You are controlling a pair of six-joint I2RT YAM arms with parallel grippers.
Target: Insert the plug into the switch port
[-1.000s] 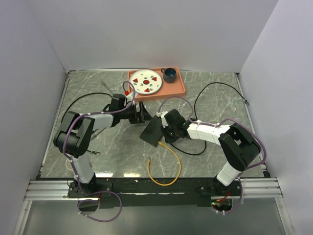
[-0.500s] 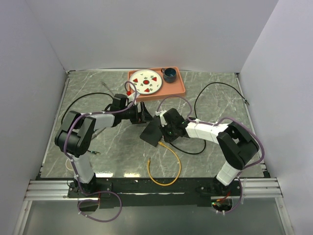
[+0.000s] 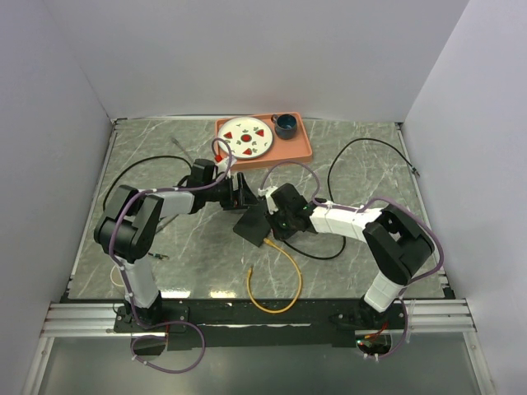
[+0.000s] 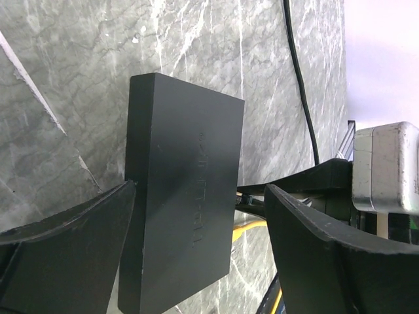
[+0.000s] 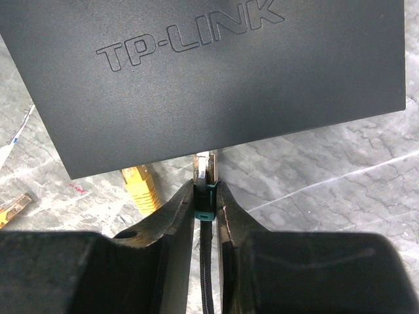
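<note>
Your right claw [image 5: 205, 191] is clenched on the plug [image 5: 205, 169] at the switch [image 5: 196, 78] edge; left claw [image 4: 200, 196] is released, straddling the switch.

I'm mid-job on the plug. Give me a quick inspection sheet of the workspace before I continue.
Surface: grey marbled table.
Job's things: black switch mid-table; plug tip at its near edge, seating in a port cannot be told.
Clutter: orange tray at the far edge, holding a plate and a cup.
Grippers: right gripper shut on the plug; left gripper open, fingers either side of the switch.
Cables: yellow cable plugged into the switch, its other end loose in front; black cable looping on the right.
Surroundings: plain white walls; another black cable and small cable ends on the left of the table.
</note>
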